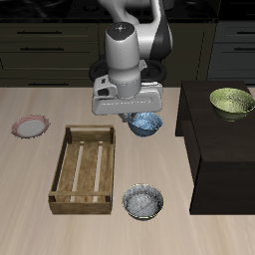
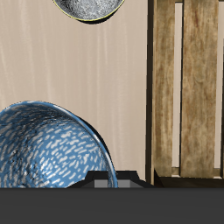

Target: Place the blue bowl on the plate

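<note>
Hanging just over the small light-blue mottled bowl (image 1: 147,124), the tool (image 1: 130,117) grip cannot be told; the pink-rimmed round plate (image 1: 31,127) is found at nine o'clock.

Kitchen sim, light wood table (image 1: 40,164) up front.
Dark cabinet fronts (image 1: 50,45) with drawer lines run along the back under a black countertop strip. Black boxy unit (image 1: 224,149) stands on the table's side, matte. Lighting flat and even, soft shadows only. No windows or floor visible.
</note>
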Tool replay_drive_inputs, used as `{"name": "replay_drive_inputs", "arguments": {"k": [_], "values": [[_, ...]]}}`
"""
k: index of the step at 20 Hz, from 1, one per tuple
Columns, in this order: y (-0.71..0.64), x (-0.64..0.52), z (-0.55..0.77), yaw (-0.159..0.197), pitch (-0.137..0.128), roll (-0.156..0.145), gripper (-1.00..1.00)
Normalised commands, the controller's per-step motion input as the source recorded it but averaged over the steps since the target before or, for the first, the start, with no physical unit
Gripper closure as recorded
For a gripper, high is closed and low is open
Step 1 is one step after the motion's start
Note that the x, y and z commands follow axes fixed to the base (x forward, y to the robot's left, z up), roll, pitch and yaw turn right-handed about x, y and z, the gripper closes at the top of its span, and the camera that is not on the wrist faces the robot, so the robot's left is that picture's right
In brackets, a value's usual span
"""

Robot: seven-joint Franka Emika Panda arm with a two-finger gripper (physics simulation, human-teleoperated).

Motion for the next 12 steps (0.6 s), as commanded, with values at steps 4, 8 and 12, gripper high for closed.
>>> {"name": "replay_drive_inputs", "arguments": {"k": [4, 8, 12], "values": [[-0.31, -0.17, 0.11, 0.003, -0.019, -0.035, 1.0], [-0.46, -0.26, 0.09, 0.028, -0.05, -0.043, 1.0], [-0.36, -0.16, 0.16, -0.011, -0.038, -0.04, 1.0]]}}
